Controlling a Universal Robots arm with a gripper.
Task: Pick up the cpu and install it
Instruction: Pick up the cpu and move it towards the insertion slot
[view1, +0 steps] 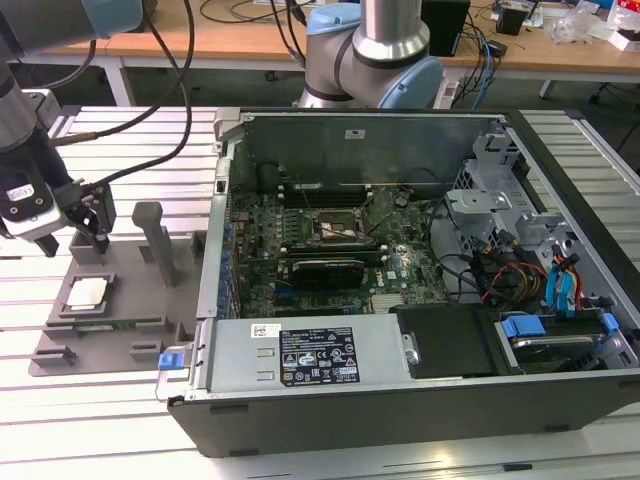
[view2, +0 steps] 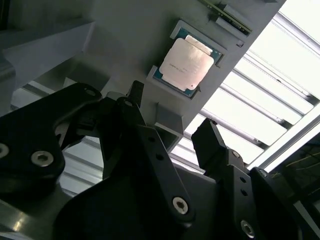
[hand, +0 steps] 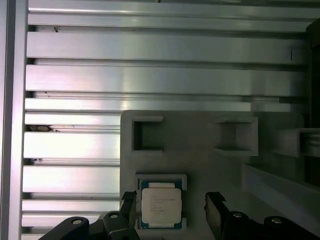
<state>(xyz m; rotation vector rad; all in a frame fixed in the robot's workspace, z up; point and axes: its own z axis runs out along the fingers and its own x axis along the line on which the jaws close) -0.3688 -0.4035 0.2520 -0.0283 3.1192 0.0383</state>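
Closest to the lens in both wrist views are the black fingers (hand: 216, 220) of the gripper (hand: 170, 200). They are spread apart and grasp nothing. The cpu (hand: 161, 206) appears between them, further from the lens, with its pale metal top facing up.

In the exterior view the gripper (view1: 75, 243) hangs at 9 o'clock of the scene, above a grey plate (view1: 120, 320). This plate lies on a ribbed metal worktop (view1: 130, 150). The cpu (view1: 86, 292) sits flat in a square pocket of the plate, at about 6 o'clock from the gripper and apart from it. At 2 o'clock from the cpu a grey post (view1: 150, 235) stands upright on the plate.

Just beside the plate, at 3 o'clock from it, an open computer case (view1: 350, 415) lies on its side. A silver power supply (view1: 300, 350) runs along the case's 6 o'clock edge. At 12 o'clock from the power supply is the green motherboard (view1: 400, 270), and the black-framed socket (view1: 340, 228) is on the board's 12 o'clock half. At the 3 o'clock end of the case there are metal drive bays (view1: 480, 200), red and orange wires (view1: 520, 275) and a blue tab (view1: 525, 325). The arm's base (view1: 370, 60) stands at 12 o'clock, behind the case.
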